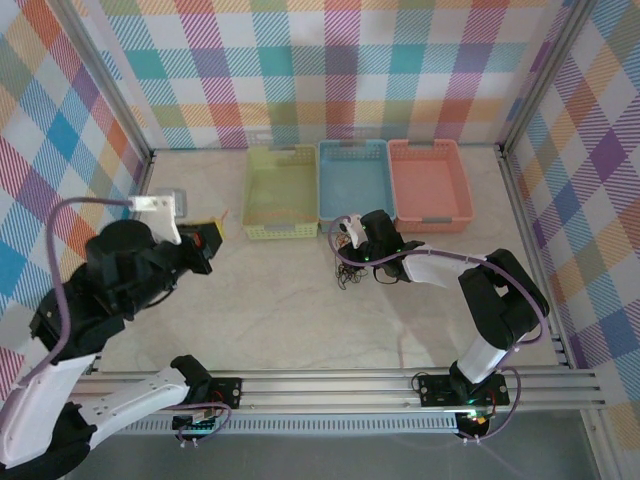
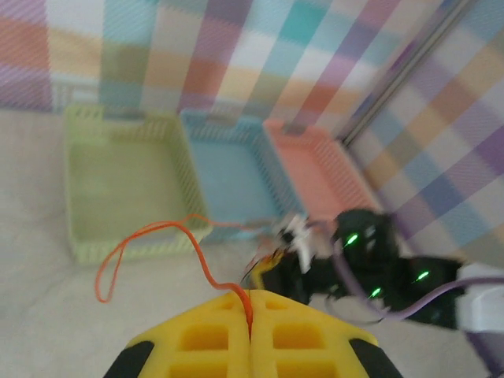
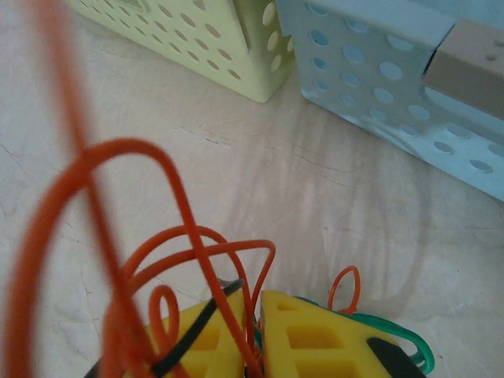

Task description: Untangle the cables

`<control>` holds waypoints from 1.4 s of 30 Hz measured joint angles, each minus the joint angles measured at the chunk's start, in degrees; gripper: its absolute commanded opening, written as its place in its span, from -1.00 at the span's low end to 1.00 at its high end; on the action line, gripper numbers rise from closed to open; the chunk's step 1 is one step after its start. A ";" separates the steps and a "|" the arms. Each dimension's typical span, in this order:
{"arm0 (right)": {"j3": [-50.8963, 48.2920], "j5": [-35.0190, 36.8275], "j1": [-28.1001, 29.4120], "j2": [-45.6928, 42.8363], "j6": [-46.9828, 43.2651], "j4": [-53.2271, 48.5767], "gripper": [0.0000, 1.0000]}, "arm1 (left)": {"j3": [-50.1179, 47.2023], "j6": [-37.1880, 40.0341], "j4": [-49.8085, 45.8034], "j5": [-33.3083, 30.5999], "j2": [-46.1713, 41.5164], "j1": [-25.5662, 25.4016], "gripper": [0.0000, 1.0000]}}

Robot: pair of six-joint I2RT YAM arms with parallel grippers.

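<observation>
Closest to my left wrist camera, the left gripper (image 2: 250, 335) has its yellow pads pressed flat together. An orange wire (image 2: 146, 236) comes out of the seam, arcs up in a loose loop and trails off toward the right arm; whether it runs unbroken into the bundle I cannot tell. On the right wrist camera the right gripper (image 3: 256, 331) is nearly closed too, with orange and black strands of the bundle (image 3: 173, 244) running into the slit between the pads, so I judge it pinches them. A green wire (image 3: 405, 346) curls beside the right pad. From above, the bundle lies on the table (image 1: 270, 320) just in front of the blue basket (image 1: 355, 185), under the right gripper and well apart from the left one.

These wires look light, thin and springy: they hold their loops, will snag on each other, and could slide through smooth pads. I would grip a single strand near where it leaves the bundle, pinch it square across the pads, and pull slowly, since a jerk would likely tighten the loops or drag the whole bundle
</observation>
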 measured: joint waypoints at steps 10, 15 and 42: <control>-0.35 -0.85 0.00 -0.02 0.07 0.83 -0.86 | -20.20 -7.39 -4.61 -5.49 -4.59 0.02 0.75; -0.35 -1.62 0.00 -0.02 0.07 0.85 -0.86 | -21.90 -7.69 -5.64 -4.87 0.35 0.02 0.91; -3.85 -7.37 -0.68 -3.54 -0.42 3.96 -0.99 | -19.23 -0.70 28.02 21.29 44.94 8.41 0.52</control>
